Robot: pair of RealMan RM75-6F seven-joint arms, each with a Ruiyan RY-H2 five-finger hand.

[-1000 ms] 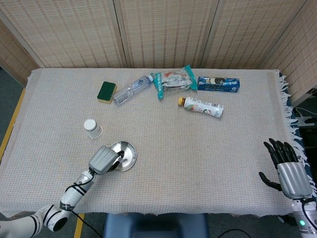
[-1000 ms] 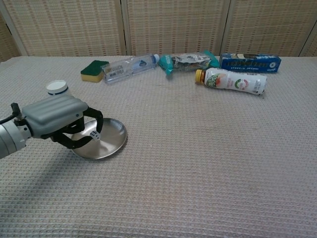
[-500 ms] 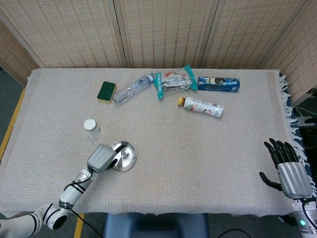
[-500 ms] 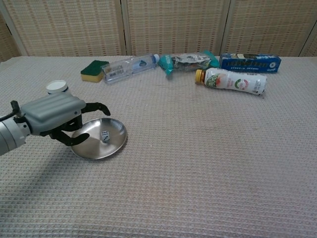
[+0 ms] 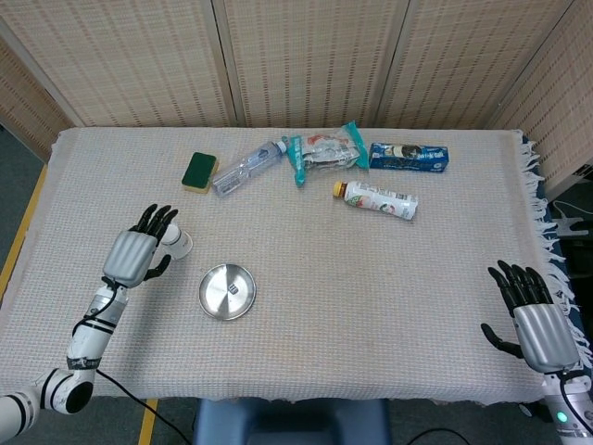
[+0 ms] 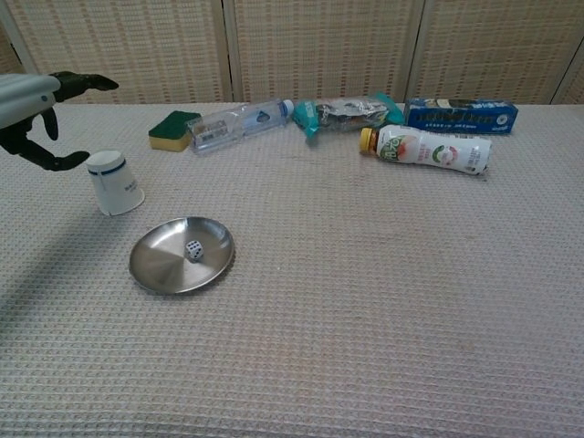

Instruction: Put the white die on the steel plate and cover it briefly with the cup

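Note:
The white die lies in the round steel plate, right of its middle; the head view shows the steel plate and the die as a small speck. A white paper cup stands upside down just behind and left of the plate; in the head view the cup is partly hidden by my left hand. That left hand hovers above and left of the cup, fingers spread, holding nothing. My right hand is open, off the table's right front corner.
Along the back of the cloth-covered table lie a green sponge, a clear plastic bottle, a teal snack bag, a blue box and a white drink bottle. The right table edge has a fringe.
My left hand let the die drop into the plate, lifted away and moved left and back to above the cup. The right hand barely shifted.

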